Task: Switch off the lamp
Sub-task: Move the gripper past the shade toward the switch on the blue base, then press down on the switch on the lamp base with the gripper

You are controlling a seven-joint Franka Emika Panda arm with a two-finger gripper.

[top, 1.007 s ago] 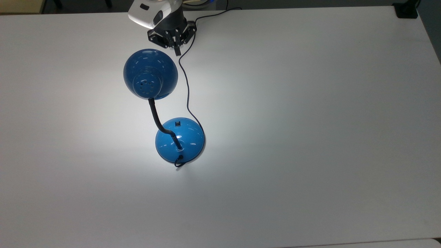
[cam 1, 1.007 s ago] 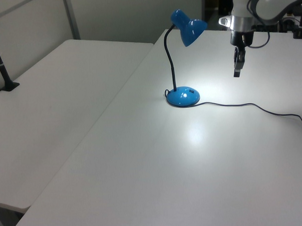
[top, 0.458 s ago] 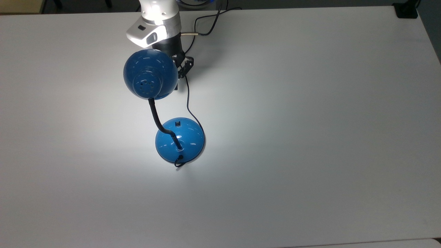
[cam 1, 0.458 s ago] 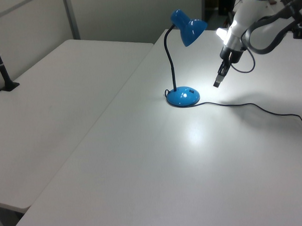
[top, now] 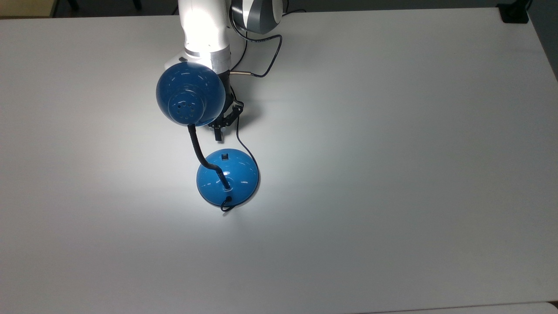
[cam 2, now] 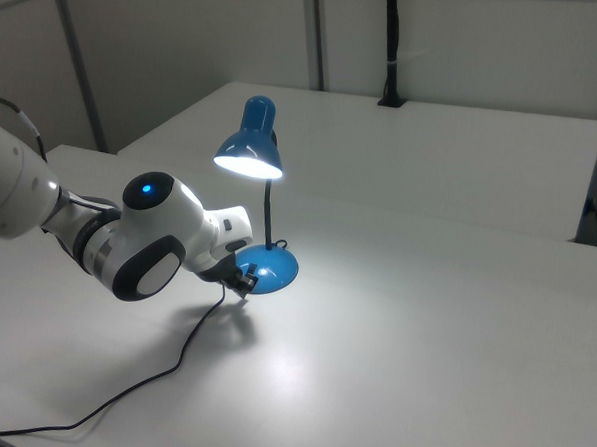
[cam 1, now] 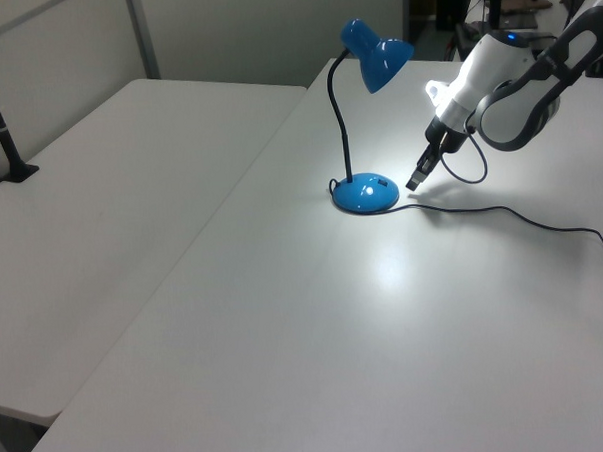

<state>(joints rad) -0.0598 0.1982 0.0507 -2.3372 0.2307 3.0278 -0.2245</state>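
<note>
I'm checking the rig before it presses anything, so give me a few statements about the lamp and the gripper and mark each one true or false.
1. The lamp is lit. True.
2. The gripper is pressing the switch. False: its tip is short of the base, apart from the switch.
3. The cord lies on the table. True.
4. The lamp has tipped over. False: it stands upright on its base.
5. The gripper holds the cord. False: the closed fingers hold nothing.
</note>
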